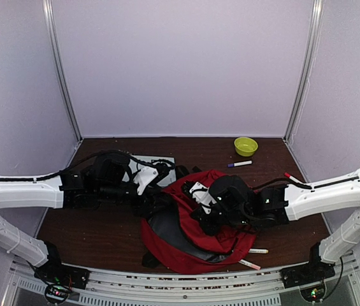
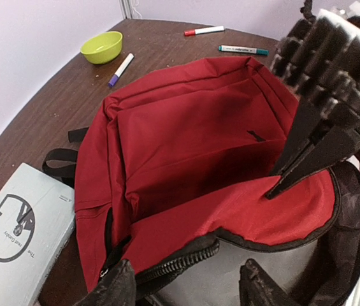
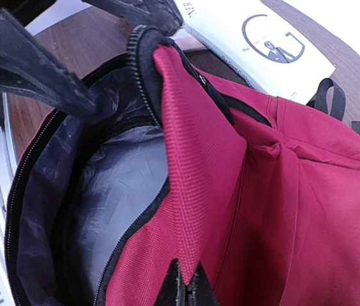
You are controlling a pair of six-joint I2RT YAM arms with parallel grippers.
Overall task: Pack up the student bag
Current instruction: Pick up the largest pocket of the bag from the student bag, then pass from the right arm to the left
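Student bag [image 1: 192, 239] lies on table [image 1: 97, 223] amid pale walls [image 1: 180, 64], right end effector [image 3: 183, 288] pinching it, left end effector [image 2: 188, 275] wide.

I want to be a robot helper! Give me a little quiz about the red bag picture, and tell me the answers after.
1. True or false: the right gripper is pinching the red flap of the student bag.
2. What colour is the bowl? A) blue B) yellow-green C) black
3. Fill the gap: the white book lies ___ the bag, on the table.
Key: 1 true; 2 B; 3 outside.
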